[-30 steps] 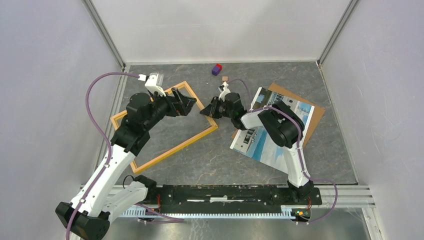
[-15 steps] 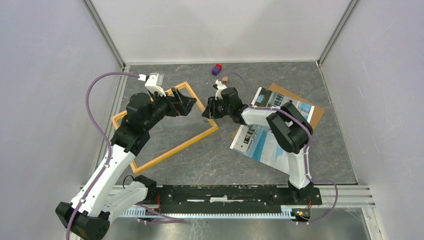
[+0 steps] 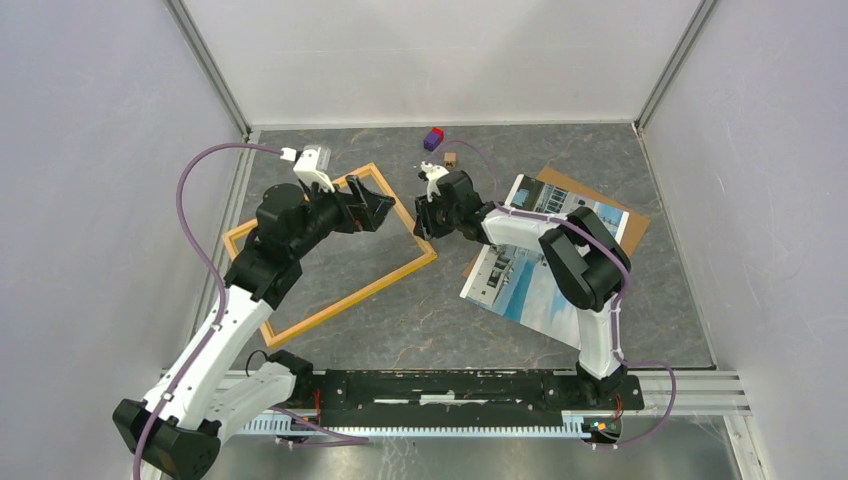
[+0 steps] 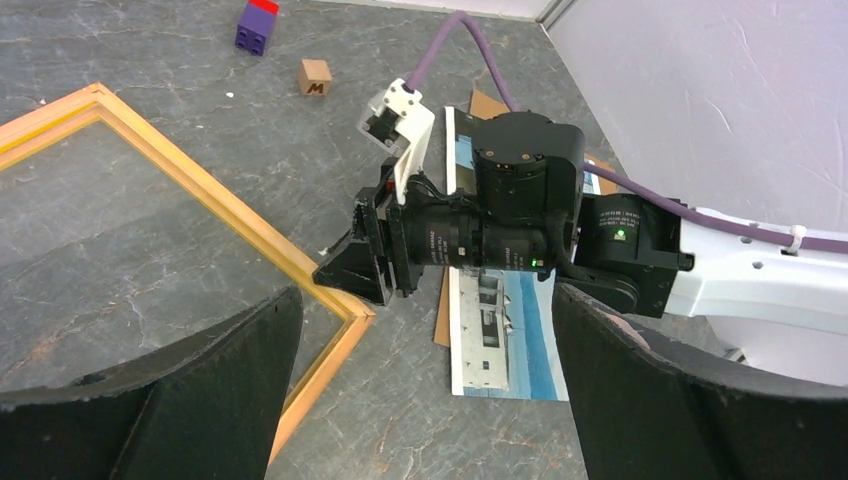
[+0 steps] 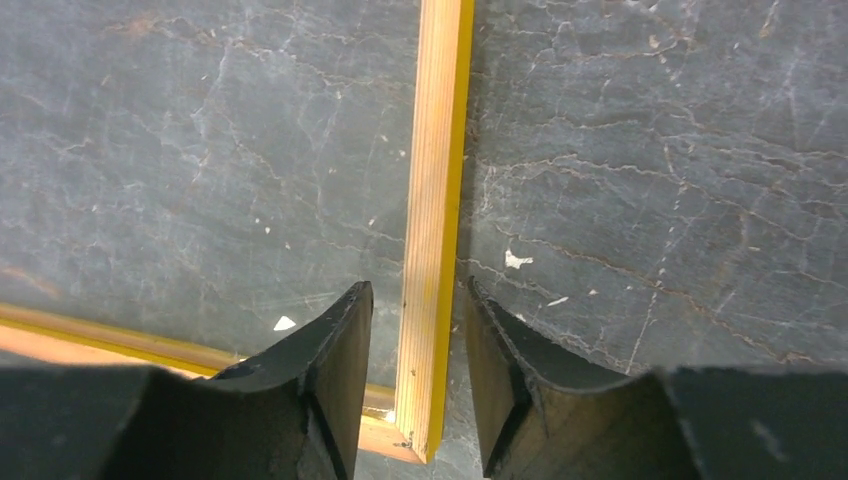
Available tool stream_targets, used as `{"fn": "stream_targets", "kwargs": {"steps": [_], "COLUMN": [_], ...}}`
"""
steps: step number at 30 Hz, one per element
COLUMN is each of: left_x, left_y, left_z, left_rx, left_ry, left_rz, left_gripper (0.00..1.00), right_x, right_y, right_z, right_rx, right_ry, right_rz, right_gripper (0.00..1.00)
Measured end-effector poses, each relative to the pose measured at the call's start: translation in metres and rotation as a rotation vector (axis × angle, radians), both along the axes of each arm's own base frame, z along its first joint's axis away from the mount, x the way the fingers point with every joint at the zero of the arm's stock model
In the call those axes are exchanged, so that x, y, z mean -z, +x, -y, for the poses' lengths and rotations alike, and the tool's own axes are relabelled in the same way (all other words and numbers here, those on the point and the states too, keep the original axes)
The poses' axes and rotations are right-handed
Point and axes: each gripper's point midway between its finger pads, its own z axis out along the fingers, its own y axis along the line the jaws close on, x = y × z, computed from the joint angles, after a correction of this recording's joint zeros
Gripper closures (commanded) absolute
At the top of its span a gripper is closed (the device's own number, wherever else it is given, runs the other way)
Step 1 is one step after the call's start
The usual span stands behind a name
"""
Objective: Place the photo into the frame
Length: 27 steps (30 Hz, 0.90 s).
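The orange-yellow wooden frame (image 3: 352, 300) lies flat on the table's left half. The photo (image 3: 530, 285), white buildings and blue sky face up, lies at the right, partly on a brown backing board (image 3: 625, 235). My right gripper (image 3: 422, 225) is low over the frame's right side near its near-right corner. In the right wrist view its jaws (image 5: 418, 370) straddle the frame's bar (image 5: 435, 180) with a small gap on each side. My left gripper (image 3: 385, 210) hovers wide open and empty above the frame's far-right part. The left wrist view (image 4: 425, 400) shows the frame (image 4: 200, 190), the photo (image 4: 510, 330) and the right gripper (image 4: 370, 265).
A purple block with a red top (image 3: 433, 138) and a small wooden cube (image 3: 450, 157) lie near the back wall. They also show in the left wrist view, block (image 4: 257, 25) and cube (image 4: 314, 76). White walls close three sides. The arms' base rail (image 3: 450, 385) runs along the near edge.
My right wrist has turned, so its jaws now point down along the frame's right bar. The left arm, frame and photo have barely moved.
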Motion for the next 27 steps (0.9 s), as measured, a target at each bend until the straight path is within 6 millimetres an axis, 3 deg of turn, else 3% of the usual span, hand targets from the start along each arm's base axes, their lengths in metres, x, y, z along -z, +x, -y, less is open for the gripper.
{"fn": "stream_targets", "kwargs": {"steps": [6,9,15,27], "left_x": [0.004,0.007,0.010,0.010], "left_y": [0.000,0.002,0.003,0.002], "left_z": [0.004,0.005,0.006,0.008], "left_rx": [0.018,0.018,0.018,0.030], "left_ry": [-0.002,-0.008,-0.009,-0.014], "left_rz": [-0.018,-0.033,-0.044,-0.046], "left_gripper": [0.00,0.00,0.00,0.00], "right_x": [0.002,0.012,0.011,0.016], "right_y": [0.010,0.009,0.013,0.009], "right_z": [-0.004,-0.004,-0.008,-0.014], "right_rx": [-0.013,-0.022,-0.035,-0.072], "right_ry": [-0.065,-0.095,-0.117,-0.130], "right_rz": [0.040,0.035,0.049,0.043], "right_gripper": [0.70,0.72,0.79,0.67]}}
